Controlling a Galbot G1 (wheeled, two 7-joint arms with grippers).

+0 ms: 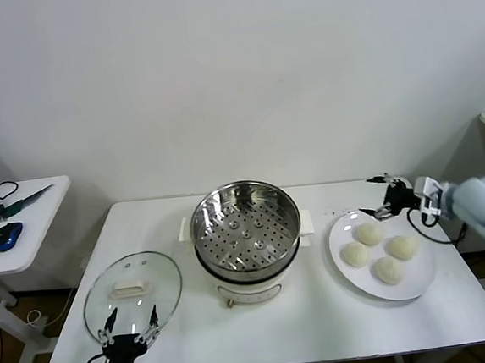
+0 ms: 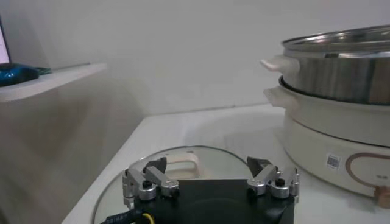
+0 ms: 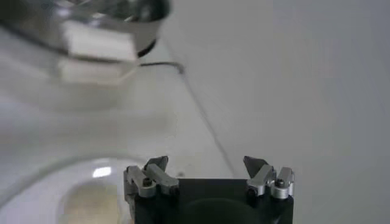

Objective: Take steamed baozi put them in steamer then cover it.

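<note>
My right gripper (image 1: 381, 195) hangs spread wide over the far rim of the white plate (image 1: 351, 277), where four baozi (image 1: 368, 233) sit. The steamer (image 1: 246, 230) stands mid-table, uncovered. My left gripper (image 1: 129, 322), also spread, hovers beside the glass lid (image 1: 133, 293).

Head view high above table (image 1: 323, 327), wrist views low (both showing steamer (image 1: 247, 228))

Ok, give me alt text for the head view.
An open steel steamer sits mid-table with four baozi on a plate beside it, the right hand open just beyond them. The glass cover lies flat opposite, the open left hand at its near edge.
</note>
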